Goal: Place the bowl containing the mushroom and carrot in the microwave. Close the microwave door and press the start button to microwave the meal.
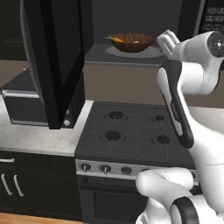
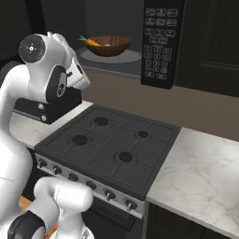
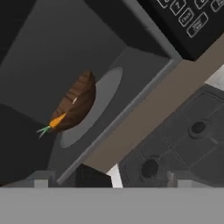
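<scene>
The dark-brown wooden bowl (image 1: pixel 131 43) (image 2: pixel 108 45) (image 3: pixel 76 103) sits on the grey turntable (image 1: pixel 148 53) (image 2: pixel 130 57) (image 3: pixel 105 94) inside the black microwave (image 2: pixel 158 42) (image 3: pixel 188 17). In it lie the orange carrot (image 1: pixel 114 39) (image 2: pixel 91 42) (image 3: pixel 57 121) and the whitish mushroom (image 1: pixel 136 42) (image 2: pixel 108 45). The microwave door (image 1: pixel 52 57) stands swung wide open to the left. My gripper (image 1: pixel 167 41) (image 2: pixel 79 74) (image 3: pixel 109 179) hangs outside the cavity, in front of the bowl and about level with it, open with nothing in it, its fingertips (image 3: pixel 41 177) far apart.
A gas stove (image 1: pixel 131 131) (image 2: pixel 107 144) lies under the microwave. A black toaster oven (image 1: pixel 26 103) (image 2: pixel 56 109) stands on the marble counter (image 1: pixel 39 135) to the left, beneath the open door. More counter (image 2: pixel 205 177) runs to the right.
</scene>
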Controlling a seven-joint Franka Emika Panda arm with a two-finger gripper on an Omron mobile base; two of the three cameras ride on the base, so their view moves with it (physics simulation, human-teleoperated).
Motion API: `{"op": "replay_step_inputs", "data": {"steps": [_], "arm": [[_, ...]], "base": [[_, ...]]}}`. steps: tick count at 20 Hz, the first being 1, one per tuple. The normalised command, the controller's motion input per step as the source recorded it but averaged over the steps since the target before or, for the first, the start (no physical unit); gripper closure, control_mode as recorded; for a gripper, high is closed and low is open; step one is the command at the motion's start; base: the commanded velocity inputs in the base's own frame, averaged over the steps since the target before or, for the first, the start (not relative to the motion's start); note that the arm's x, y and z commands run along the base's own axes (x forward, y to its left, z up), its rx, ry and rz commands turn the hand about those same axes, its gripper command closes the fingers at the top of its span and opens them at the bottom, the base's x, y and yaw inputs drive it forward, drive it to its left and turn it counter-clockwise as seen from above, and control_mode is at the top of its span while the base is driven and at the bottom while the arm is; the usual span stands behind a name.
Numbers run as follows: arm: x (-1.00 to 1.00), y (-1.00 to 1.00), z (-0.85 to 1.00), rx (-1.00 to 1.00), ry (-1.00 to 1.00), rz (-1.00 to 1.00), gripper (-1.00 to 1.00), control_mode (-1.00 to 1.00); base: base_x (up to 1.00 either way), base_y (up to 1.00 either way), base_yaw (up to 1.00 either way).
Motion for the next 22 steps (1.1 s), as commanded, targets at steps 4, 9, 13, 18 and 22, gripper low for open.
{"op": "replay_step_inputs", "data": {"steps": [4,9,13,18,22], "arm": [[-1.00,0.35,0.33,-0.58,0.14,0.38,-1.00,-1.00],[-1.00,0.44,0.18,-0.63,0.20,0.37,-1.00,-1.00],[-1.00,0.52,0.02,-0.61,0.14,0.34,-1.00,-1.00],[-0.90,0.53,-0.30,-0.50,-0.03,0.32,-1.00,-1.00],[-0.56,0.54,-0.71,-0.39,-0.21,0.26,-1.00,-1.00]], "base": [[0.00,0.00,0.00],[0.00,0.00,0.00],[0.00,0.00,0.00],[0.00,0.00,0.00],[0.00,0.00,0.00]]}}
